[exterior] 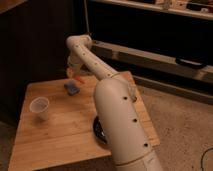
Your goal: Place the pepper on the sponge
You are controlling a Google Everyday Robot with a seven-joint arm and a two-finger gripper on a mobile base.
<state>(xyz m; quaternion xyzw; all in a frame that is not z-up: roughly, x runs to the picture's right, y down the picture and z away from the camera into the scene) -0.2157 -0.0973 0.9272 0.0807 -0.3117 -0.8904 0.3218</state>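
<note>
The orange-red pepper (78, 78) hangs just below my gripper (74, 74) at the far side of the wooden table (55, 142). The gripper looks shut on the pepper, though the white wrist hides most of it. The blue-grey sponge (72, 89) lies flat on the table directly beneath and slightly in front of the pepper, with a small gap between them. My white arm (117, 115) rises from the near right and reaches over the table to that spot.
A clear plastic cup (40, 108) stands upright on the left part of the table. A black bowl (98, 133) sits near the front edge, mostly hidden behind my arm. Dark cabinets and a low shelf stand behind the table.
</note>
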